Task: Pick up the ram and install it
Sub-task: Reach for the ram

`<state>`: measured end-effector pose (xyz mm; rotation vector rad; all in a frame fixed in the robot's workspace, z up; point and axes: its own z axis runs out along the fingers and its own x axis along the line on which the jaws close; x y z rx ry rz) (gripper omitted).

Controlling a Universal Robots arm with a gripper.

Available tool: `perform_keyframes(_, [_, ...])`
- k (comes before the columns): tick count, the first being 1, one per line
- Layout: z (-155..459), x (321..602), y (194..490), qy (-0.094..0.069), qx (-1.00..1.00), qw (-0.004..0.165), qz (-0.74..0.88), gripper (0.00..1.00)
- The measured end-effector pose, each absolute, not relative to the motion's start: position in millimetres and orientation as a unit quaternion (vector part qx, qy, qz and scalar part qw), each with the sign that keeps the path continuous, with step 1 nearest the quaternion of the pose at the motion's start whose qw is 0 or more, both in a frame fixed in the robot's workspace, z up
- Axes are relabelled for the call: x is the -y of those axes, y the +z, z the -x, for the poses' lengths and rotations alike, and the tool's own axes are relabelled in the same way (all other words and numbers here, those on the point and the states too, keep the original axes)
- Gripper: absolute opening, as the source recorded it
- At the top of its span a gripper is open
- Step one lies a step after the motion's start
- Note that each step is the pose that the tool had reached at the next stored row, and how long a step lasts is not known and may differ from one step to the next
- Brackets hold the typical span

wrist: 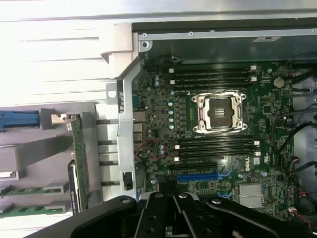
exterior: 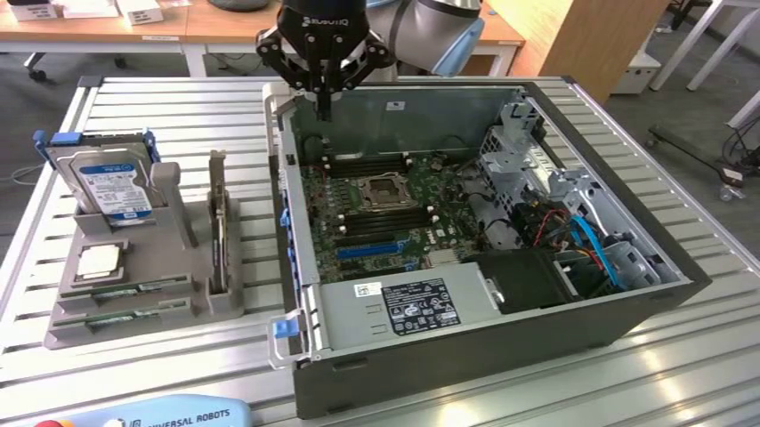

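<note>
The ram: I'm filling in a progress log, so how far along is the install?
Done: nothing yet. The ram stands on edge in the grey holder beside the computer case, untouched. In hand: nothing; the gripper is shut and empty, hovering over the left part of the motherboard in the exterior view. Left: both the pickup and the seating; the motherboard's memory slots are bare.

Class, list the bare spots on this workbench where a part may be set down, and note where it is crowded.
Bare slats of the table lie beyond the grey holder, up to the far edge. More lie between the holder and the pendant at the near edge. Crowded: the slot between holder and computer case, and inside the case.
</note>
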<state>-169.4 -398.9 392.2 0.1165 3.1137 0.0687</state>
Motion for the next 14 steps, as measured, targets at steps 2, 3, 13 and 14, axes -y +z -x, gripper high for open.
perform_keyframes(2, [174,399,392,0.022,-0.999,0.012,-0.037,0.10])
perform_keyframes(3, [175,399,392,0.022,-0.999,0.013,-0.037,0.10])
perform_keyframes(13, [195,399,392,0.022,-0.999,0.012,-0.037,0.10])
perform_keyframes(14, [197,399,392,0.022,-0.999,0.012,-0.037,0.10])
